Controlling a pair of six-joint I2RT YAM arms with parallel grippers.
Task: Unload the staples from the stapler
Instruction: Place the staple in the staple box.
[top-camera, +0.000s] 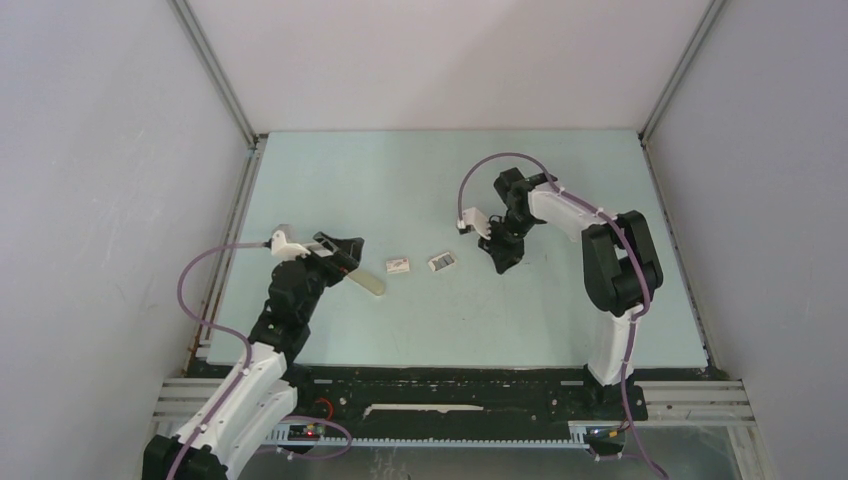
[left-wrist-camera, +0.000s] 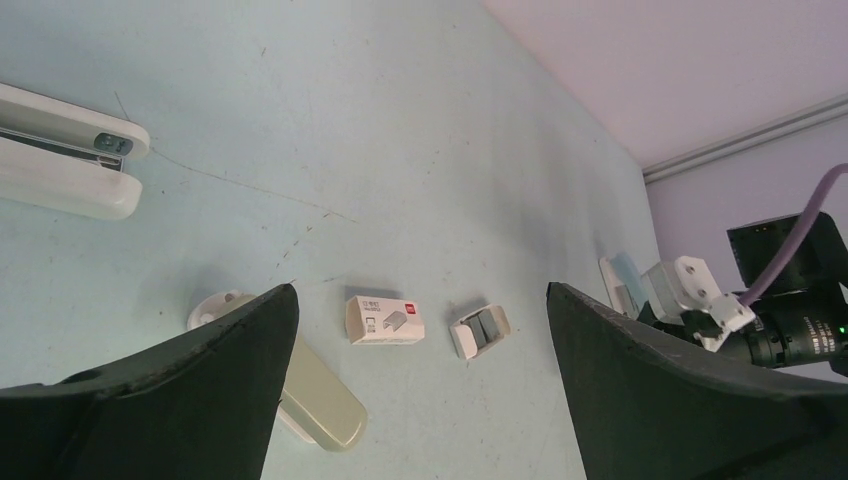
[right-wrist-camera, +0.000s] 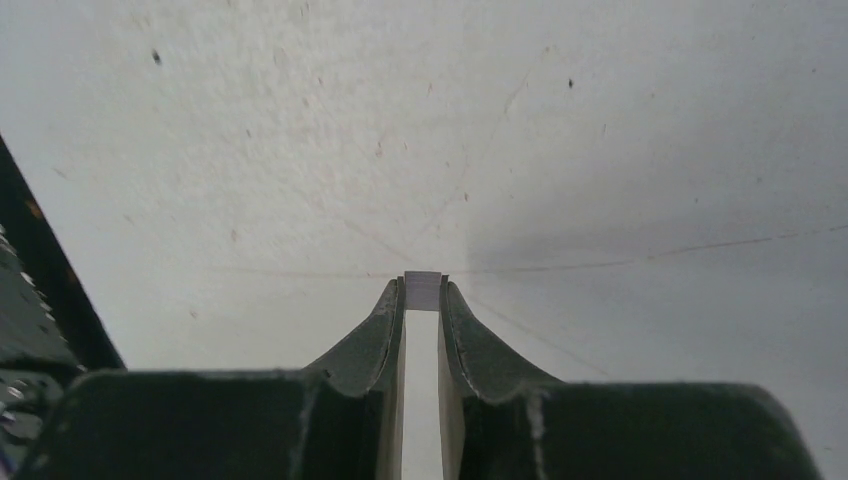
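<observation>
right gripper (right-wrist-camera: 423, 302) is nearly closed, pinching a little grey block of staples (right-wrist-camera: 423, 285) right at its tips just over the table (right-wrist-camera: 250, 150), touching it or not I can't tell, while left gripper (left-wrist-camera: 420, 292) gapes wide open holding nothing

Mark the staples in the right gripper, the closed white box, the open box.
staples (right-wrist-camera: 423, 289): right wrist view, visible end face
closed white box (left-wrist-camera: 384, 320): left wrist view, printed top
open box (left-wrist-camera: 480, 332): left wrist view, middle

centre: two boxes (top-camera: 399, 265) between arms | left: beige stapler (top-camera: 368, 281) just beside left tool (top-camera: 343, 250) | far table (top-camera: 400, 170): open
</observation>
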